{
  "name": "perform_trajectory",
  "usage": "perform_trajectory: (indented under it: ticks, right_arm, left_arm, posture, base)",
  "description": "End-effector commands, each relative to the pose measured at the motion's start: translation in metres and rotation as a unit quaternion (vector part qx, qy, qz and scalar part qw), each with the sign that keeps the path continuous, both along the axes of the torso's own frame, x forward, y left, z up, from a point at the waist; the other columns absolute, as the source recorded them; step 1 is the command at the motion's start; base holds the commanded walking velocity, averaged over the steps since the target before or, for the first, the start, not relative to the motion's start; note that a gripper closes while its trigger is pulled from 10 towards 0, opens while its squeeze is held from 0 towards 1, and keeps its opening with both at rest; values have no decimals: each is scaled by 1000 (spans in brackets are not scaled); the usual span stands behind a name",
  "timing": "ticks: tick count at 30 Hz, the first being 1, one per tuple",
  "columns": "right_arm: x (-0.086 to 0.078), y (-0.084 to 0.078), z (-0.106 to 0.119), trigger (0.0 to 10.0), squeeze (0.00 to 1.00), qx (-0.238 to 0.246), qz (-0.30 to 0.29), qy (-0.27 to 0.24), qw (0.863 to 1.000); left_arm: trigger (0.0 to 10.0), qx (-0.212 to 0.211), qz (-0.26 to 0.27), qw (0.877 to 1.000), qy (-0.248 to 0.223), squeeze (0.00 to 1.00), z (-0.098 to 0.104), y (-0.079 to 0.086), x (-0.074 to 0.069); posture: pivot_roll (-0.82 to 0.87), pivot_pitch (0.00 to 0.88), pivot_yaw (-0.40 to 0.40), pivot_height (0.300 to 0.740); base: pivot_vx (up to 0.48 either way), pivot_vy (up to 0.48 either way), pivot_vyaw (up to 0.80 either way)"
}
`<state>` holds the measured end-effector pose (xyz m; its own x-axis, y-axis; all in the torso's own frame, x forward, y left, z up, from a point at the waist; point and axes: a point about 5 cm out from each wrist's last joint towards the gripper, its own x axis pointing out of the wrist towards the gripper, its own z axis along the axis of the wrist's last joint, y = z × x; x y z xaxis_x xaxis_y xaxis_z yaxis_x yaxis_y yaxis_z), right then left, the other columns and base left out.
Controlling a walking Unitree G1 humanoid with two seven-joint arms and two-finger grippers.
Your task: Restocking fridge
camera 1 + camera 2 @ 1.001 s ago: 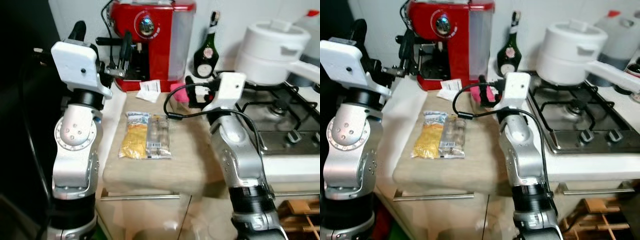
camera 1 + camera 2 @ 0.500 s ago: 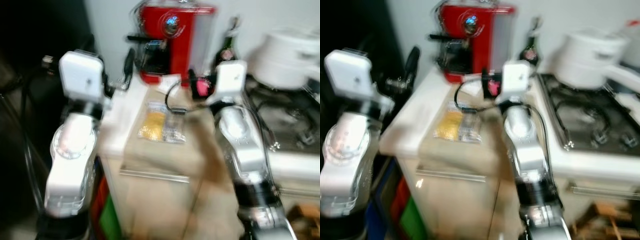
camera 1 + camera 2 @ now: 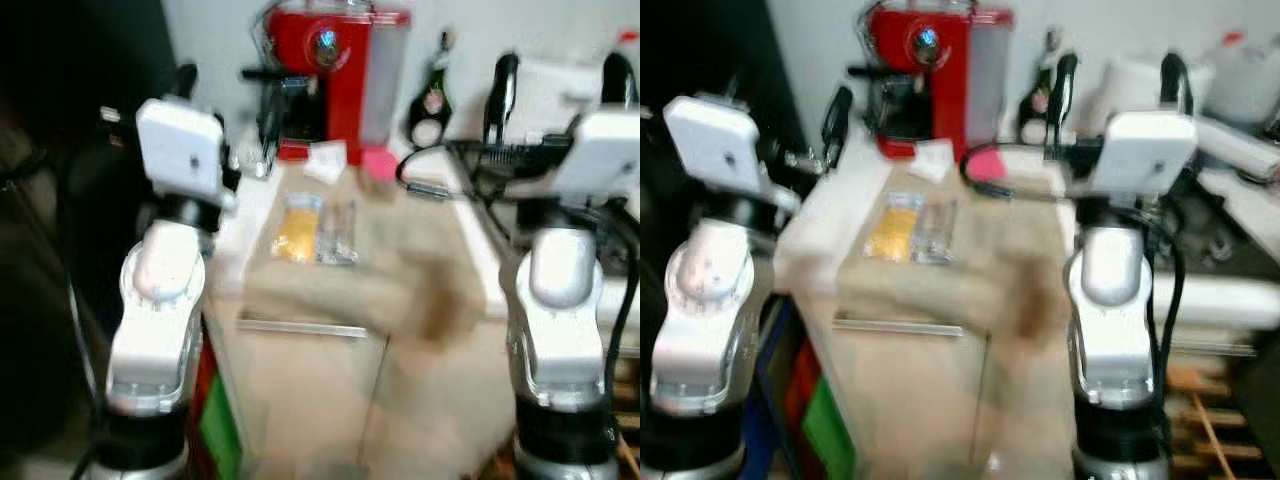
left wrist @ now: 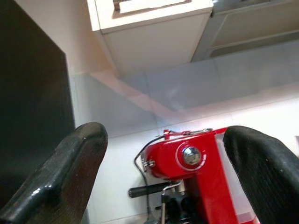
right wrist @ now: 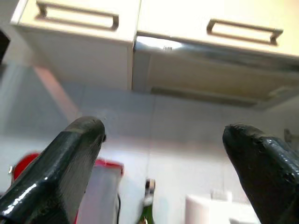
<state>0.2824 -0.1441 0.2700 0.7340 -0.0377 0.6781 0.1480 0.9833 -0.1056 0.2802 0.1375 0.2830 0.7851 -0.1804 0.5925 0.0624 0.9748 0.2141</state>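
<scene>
Two food packets lie side by side on the beige counter (image 3: 400, 270): a yellow one (image 3: 298, 228) and a clear one (image 3: 338, 232). My left gripper (image 3: 228, 98) is raised at the counter's left end, beside the red coffee machine (image 4: 187, 158), open with nothing between its fingers (image 4: 60, 182). My right gripper (image 3: 560, 88) is raised to the right of the counter, pointing up toward the wall cabinets (image 5: 79, 28), also open and holding nothing. Both grippers are well apart from the packets. The picture is blurred.
The red coffee machine (image 3: 335, 60), a dark bottle (image 3: 432, 95), a white paper (image 3: 325, 160) and a pink item (image 3: 378, 163) stand at the counter's back. A tall dark surface (image 3: 60, 200) rises at the left. A drawer handle (image 3: 300, 328) runs below the counter.
The whole picture has shifted and the counter looks farther off, so the camera moved. My right arm has swung up and to the right, away from the counter. The packets lie as before.
</scene>
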Motion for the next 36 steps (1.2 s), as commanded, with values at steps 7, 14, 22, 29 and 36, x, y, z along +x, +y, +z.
perform_trajectory:
  ticks: [7, 14, 22, 29, 36]
  right_arm:
    - [8, 8, 1, 10000, 0, -6, 15, 0, 1000]
    - [10, 9, -1, 10000, 0, -5, 13, 4, 1000]
    - [13, 11, 1, 10000, 0, -9, 18, 1, 1000]
    - [15, 16, -3, 10000, 0, -15, 30, 14, 999]
    - [17, 18, 5, 10000, 0, -8, 44, 0, 999]
  left_arm:
    - [10000, -7, -16, 1000, 16, 0, -8, -8, 1]
    - [10000, -6, -20, 1000, 13, 0, -6, -4, 3]
    - [10000, -4, -22, 1000, 13, 0, -7, -6, 4]
    - [10000, -5, -22, 1000, 9, 0, -5, -3, 5]
    - [10000, -15, -22, 1000, -4, 0, -1, -5, 2]
  posture:
    - [-39, 0, 2, 740]
    - [-40, 0, 8, 740]
    - [-39, 0, 4, 740]
    - [-45, 0, 7, 740]
    - [-43, 0, 5, 740]
  base:
    - [192, 0, 0]
    - [474, 0, 0]
    - [457, 0, 0]
    - [457, 0, -420]
    - [455, 0, 0]
